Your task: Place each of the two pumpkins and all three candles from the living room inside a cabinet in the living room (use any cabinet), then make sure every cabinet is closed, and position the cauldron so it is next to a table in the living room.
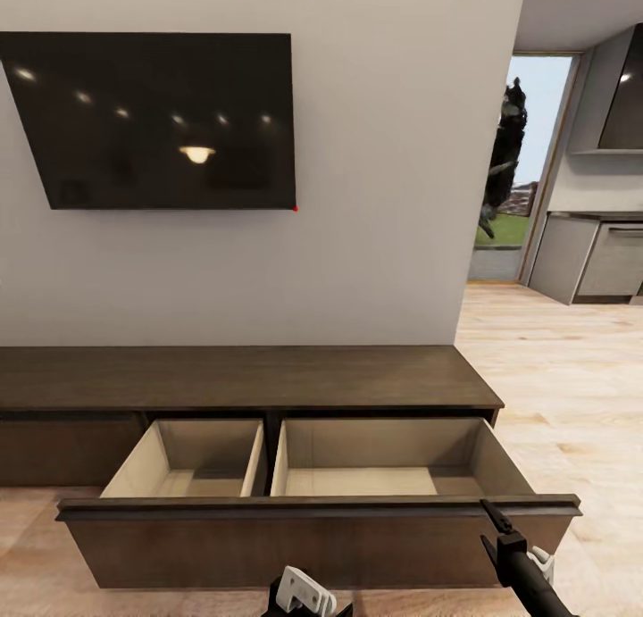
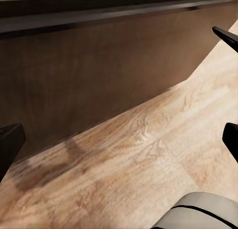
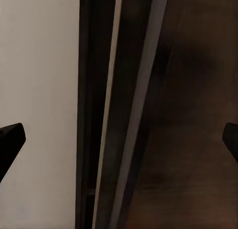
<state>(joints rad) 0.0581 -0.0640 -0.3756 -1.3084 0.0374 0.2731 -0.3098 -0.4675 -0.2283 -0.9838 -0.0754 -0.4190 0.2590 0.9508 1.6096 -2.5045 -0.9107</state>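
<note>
1. Right gripper [image 1: 494, 513] sits at the top edge of the open drawer [image 1: 321, 510] front, near its right end; in the right wrist view its fingertips stand wide apart and hold nothing.
2. Left gripper [image 2: 119, 139] hangs low before the drawer front, over the floor [image 2: 163, 154], fingers wide and empty.
3. Cabinet [image 1: 241, 378] stands under the TV [image 1: 152, 121] with its wide drawer pulled out; both pale compartments look bare.
4. Step in hand, as I judge it: opening the cabinet for storage.
5. Next move likely calls for backing off and fetching pumpkins and candles, leaving the drawer open.
</note>
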